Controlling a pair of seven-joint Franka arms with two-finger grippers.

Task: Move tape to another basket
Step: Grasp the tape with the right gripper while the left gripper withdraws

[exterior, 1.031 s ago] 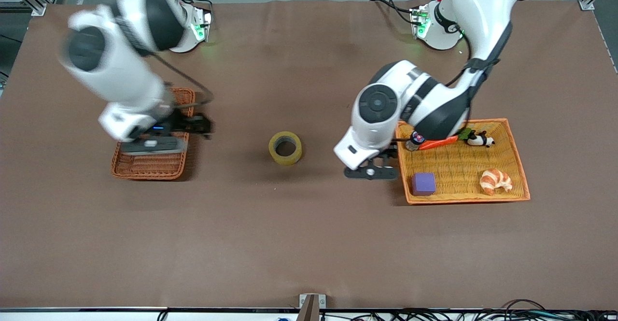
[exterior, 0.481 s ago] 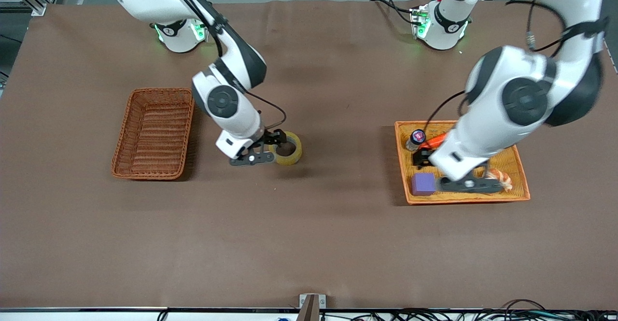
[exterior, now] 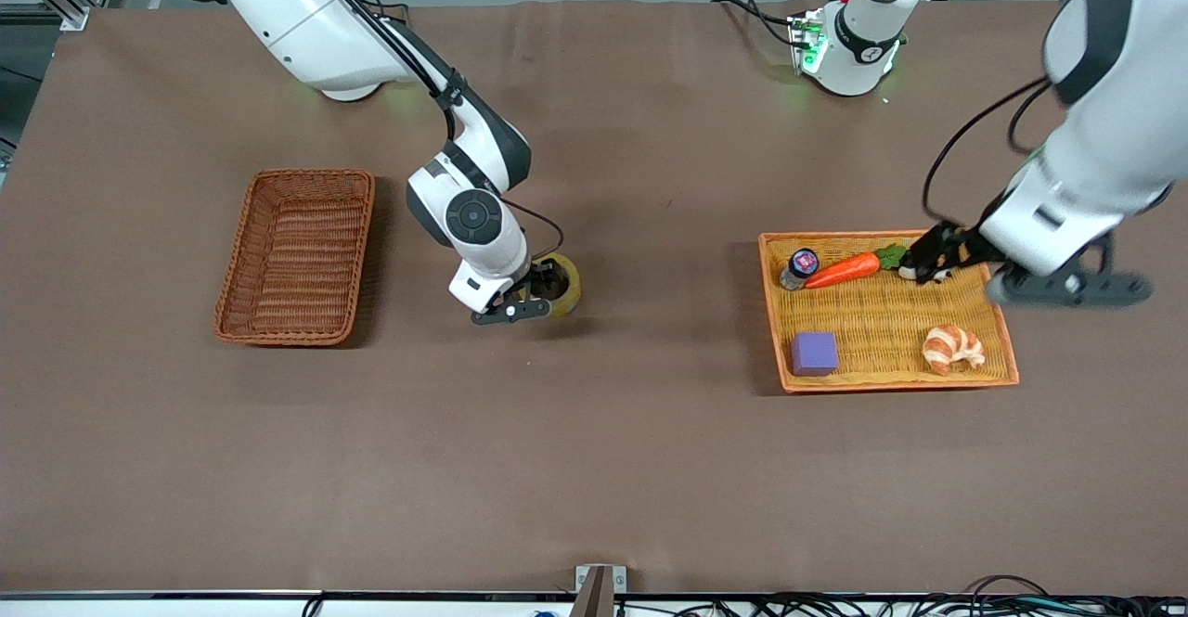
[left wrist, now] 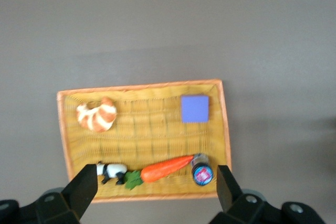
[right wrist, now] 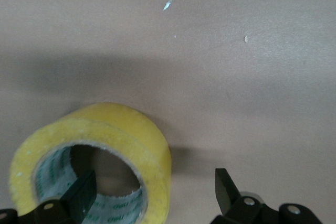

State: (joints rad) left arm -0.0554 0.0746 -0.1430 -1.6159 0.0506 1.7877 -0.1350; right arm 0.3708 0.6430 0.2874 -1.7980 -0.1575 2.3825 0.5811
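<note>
Brown table (exterior: 594,431): right gripper (right wrist: 152,195) open, one finger inside tape (right wrist: 92,156) hole, straddling wall. Grasp step; next close, carry to basket (exterior: 295,255). Left gripper (left wrist: 157,190) open, empty, above tray (left wrist: 226,129), moving away.

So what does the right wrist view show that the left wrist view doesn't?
Only the right wrist view shows the tape lying flat on the table, with the open right gripper straddling its wall: one finger in the hole, the other outside.

Only the left wrist view shows the tray holding a croissant, purple block, carrot, panda toy and small bottle, under the open left gripper.

Both show bare brown tabletop and open fingers; neither shows the basket.
</note>
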